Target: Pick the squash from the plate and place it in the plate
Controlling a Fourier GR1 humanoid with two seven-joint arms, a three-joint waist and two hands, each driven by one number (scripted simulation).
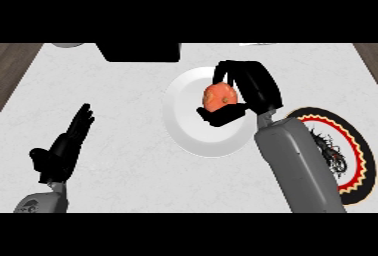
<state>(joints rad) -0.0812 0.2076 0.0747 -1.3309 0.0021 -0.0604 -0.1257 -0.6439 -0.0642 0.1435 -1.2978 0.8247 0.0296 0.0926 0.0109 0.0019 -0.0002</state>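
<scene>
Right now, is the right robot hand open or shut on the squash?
Shut on it. The right robot hand has fingers and thumb curled round the orange squash, over the white plate.

The orange squash [218, 96] sits over the plain white round plate [184, 125], enclosed by the right hand [247, 92]; the black-rimmed patterned plate [354, 150] lies right; the left hand [63, 147] rests far left.

white marbled counter [125, 165] fills the view. a black box-like object [140, 51] sits at 12 o'clock, cut by the upper edge. a pale round item [68, 45] shows at 11 o'clock, another pale sliver [258, 44] at 1 o'clock. dark wood floor [15, 65] flanks both sides.
</scene>
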